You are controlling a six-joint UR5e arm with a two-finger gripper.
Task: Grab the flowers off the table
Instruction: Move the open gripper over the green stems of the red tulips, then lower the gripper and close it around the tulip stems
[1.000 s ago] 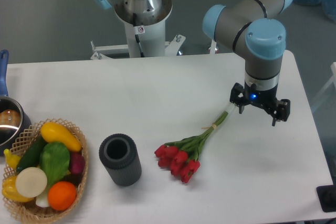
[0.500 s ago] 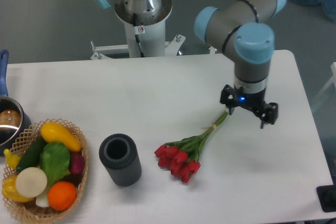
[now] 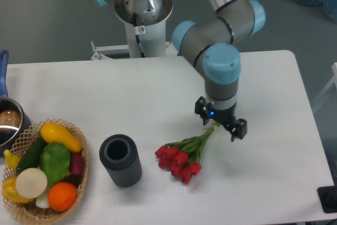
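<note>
1. A wicker basket (image 3: 21,206) of vegetables sits at the tabletop's (image 3: 147,90) left edge, with a pot (image 3: 8,125) partly in view just behind it
2. A dark cylinder (image 3: 120,160) stands upright right of the basket
3. The flowers (image 3: 184,156) lie flat on the tabletop, red buds near the cylinder, stems running up and right
4. The gripper (image 3: 221,121) hangs directly over the stem ends, its fingers apart, one on each side, holding nothing

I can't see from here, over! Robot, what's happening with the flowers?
Gripper above the stem end, jaws open, nothing held. Flowers lying flat on the table. Black cylinder to their left, apart. Nothing in the way.
</note>
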